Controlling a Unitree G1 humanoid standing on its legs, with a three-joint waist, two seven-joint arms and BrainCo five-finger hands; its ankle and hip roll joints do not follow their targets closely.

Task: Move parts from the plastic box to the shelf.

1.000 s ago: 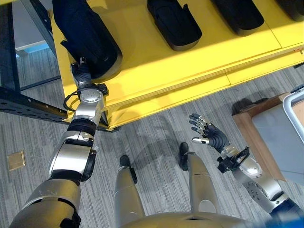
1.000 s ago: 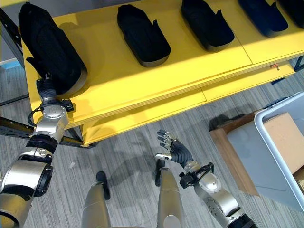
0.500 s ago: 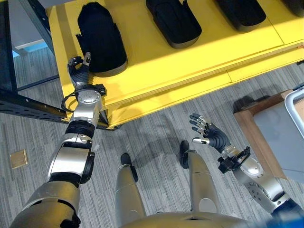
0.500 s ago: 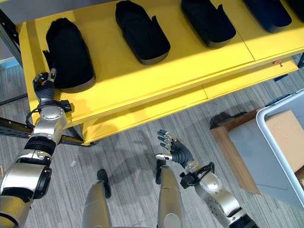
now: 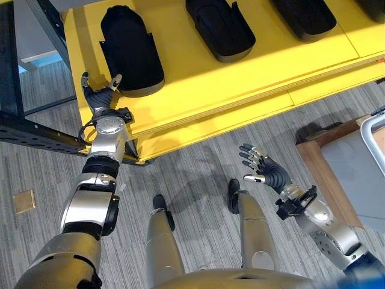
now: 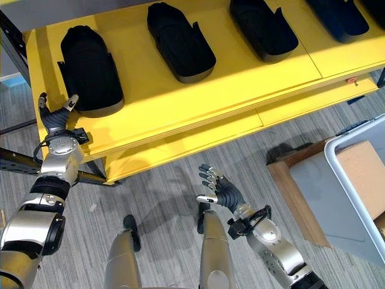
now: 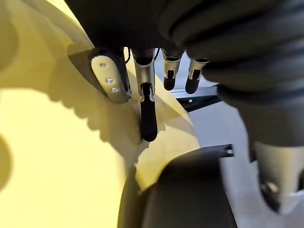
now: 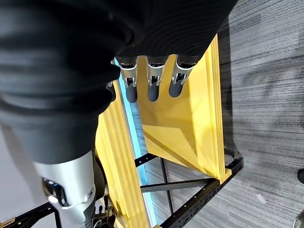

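Note:
Several black moulded parts lie in a row on the yellow shelf [image 5: 198, 84]. The leftmost part [image 5: 129, 51] rests flat near the shelf's left front corner. My left hand [image 5: 99, 96] is at the shelf's front edge just in front of that part, open, with fingers spread and nothing in them. In the left wrist view its straight fingers [image 7: 147, 114] hang over the yellow board beside the dark part [image 7: 190, 190]. My right hand [image 5: 264, 171] hovers low over the floor, open and empty. The plastic box [image 6: 328, 150] stands at the right.
Four more black parts [image 5: 219, 27] [image 5: 304, 15] lie further right on the shelf. A dark metal rack beam [image 5: 36, 135] runs at the left. A wooden platform [image 6: 283, 192] sits under the box. A cardboard piece [image 6: 361, 174] lies in the box.
My left hand has let go of the leftmost part, which now lies flat on the shelf. The hand has drawn back to the shelf's edge and opened. The right hand has stayed put.

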